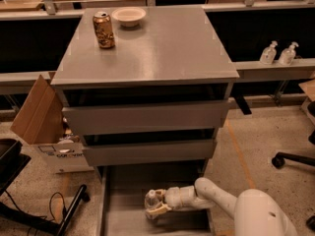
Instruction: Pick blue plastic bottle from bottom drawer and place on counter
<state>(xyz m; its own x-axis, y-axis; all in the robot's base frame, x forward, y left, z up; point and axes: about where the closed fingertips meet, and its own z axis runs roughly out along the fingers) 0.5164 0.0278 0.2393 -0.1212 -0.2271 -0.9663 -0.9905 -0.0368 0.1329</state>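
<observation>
The bottom drawer is pulled open at the foot of the grey cabinet. The blue plastic bottle, clear with a white cap, stands inside it near the middle. My gripper reaches in from the right on a white arm and its fingers sit around the bottle, closed on it. The bottle's lower part is hidden by the fingers. The counter is the broad grey top of the cabinet, well above the gripper.
A gold-brown can and a white bowl stand at the counter's back left. Two pump bottles stand on a ledge at right. A cardboard box sits left of the cabinet. A chair base is at right.
</observation>
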